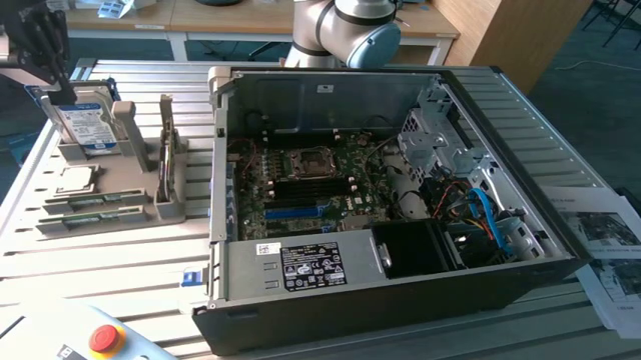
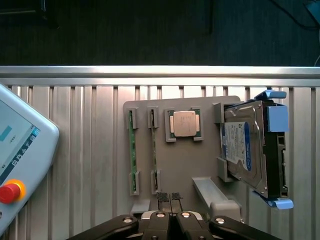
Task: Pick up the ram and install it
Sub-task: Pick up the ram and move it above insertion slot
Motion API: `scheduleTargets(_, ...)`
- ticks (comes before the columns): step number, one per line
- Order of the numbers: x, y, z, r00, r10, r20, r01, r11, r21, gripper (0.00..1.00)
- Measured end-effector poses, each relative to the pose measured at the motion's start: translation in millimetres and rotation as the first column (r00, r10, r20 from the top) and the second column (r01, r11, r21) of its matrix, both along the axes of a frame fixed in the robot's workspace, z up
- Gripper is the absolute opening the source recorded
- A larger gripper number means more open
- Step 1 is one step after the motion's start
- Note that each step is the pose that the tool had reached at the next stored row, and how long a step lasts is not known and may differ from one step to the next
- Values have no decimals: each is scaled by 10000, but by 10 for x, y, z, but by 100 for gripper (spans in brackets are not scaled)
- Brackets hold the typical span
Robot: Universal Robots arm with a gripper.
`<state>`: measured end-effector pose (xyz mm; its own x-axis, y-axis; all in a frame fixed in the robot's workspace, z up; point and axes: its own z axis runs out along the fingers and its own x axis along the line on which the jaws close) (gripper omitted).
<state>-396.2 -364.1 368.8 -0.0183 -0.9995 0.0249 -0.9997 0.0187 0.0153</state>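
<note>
The grey holder (image 2: 175, 165) sits near the slatted bench's (image 2: 85, 150) edge on the exterior view's left. Bare slats separate it from the teach pendant (image 2: 20, 145), and the open computer case (image 1: 401, 307) stands just beside it. The ram (image 2: 154, 150) lies in a holder slot, a second stick (image 2: 132, 145) alongside. The gripper (image 2: 169, 196) hovers over the holder, fingers pressed together, holding nothing.

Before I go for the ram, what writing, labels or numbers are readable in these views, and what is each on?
No text is legible.
Blue label on the hard drive: print too small.
Black label on the power supply: too small.
Beside it, the white sticker: blurred.
At the exterior view's right, the printed sheets: blurred.
</note>
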Motion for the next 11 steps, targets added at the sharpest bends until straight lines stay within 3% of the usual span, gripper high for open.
scheduleTargets(11, 0, 0, -200, 10000, 0, 0, 0, 10000, 0, 10)
